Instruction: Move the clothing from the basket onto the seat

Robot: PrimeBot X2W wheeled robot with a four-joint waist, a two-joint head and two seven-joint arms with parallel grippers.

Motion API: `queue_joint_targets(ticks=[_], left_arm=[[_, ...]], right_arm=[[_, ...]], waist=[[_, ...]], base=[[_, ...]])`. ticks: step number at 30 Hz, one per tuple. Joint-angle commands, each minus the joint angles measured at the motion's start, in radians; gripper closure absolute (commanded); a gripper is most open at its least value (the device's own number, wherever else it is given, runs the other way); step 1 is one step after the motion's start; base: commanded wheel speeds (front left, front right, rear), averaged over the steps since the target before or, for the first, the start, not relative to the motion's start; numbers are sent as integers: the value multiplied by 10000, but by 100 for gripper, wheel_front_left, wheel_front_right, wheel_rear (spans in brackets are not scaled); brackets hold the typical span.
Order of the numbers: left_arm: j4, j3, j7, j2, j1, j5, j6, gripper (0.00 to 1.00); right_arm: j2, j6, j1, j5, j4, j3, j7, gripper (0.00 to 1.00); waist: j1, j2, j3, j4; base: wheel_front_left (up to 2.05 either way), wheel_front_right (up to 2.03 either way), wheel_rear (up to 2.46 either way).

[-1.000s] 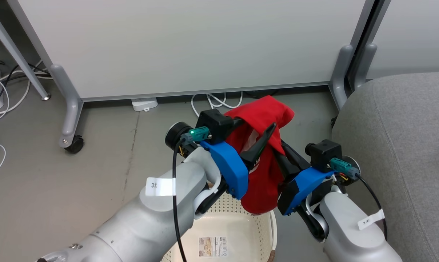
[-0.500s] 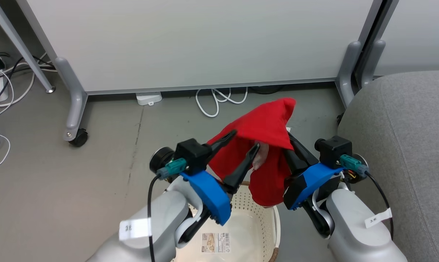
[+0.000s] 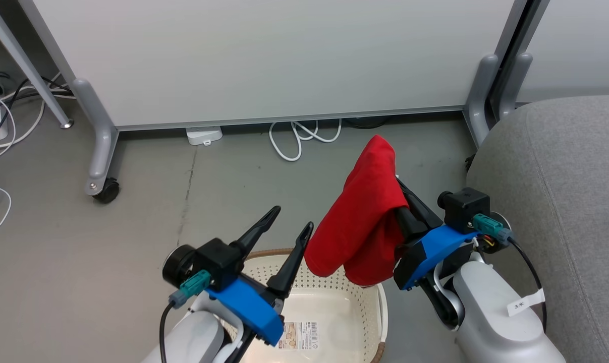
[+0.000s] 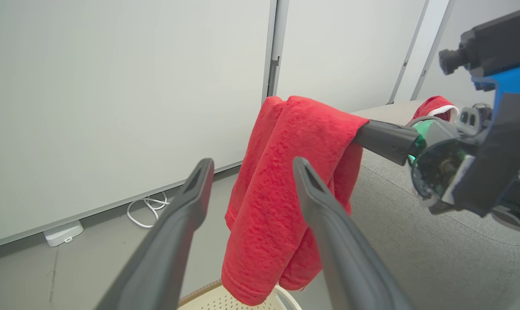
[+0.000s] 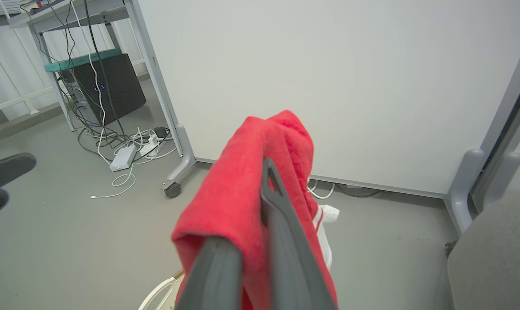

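Note:
A bright red piece of clothing [image 3: 365, 222] hangs folded over the dark fingers of my right gripper [image 3: 401, 199], which is shut on it above the basket's right side. Its white trim shows behind the fingers [image 5: 281, 224] in the right wrist view. My left gripper [image 3: 292, 217] stands open and empty to the left of the cloth, over the cream basket [image 3: 329, 285] with a paper label inside. The grey seat [image 3: 561, 176] fills the right. In the left wrist view a second red garment [image 4: 434, 106] with white trim lies on the seat [image 4: 415, 241].
White partition panels on grey wheeled legs [image 3: 102, 151] close off the far side. White cables [image 3: 304, 138] and a power adapter [image 3: 203, 135] lie at their foot. A black box [image 5: 109, 86] and more cables stand at the far left. Bare grey floor lies left of the basket.
My left gripper has let go of the red clothing and drawn back down and left. The garment now hangs from the right gripper alone.

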Motion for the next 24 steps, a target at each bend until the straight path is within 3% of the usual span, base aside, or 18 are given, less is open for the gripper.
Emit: queue_joint_targets(ticks=[1,16,24], left_arm=[[-69,134,-26,22,167,110,-18,0],[-199,963,-26,-131,1155,626,-18,0],[-231,999,-26,-129,1281,686,-18,0]], right_arm=[[-3,1,123,-52,-41,-38,-36,100],[-3,1,226,37,8,-96,-36,100],[-3,1,267,50,-42,-262,-36,100]], waist=[[0,0,-8,5],[0,0,-134,-89],[0,0,-172,-569]], base=[[0,0,0],[0,0,0],[0,0,0]])
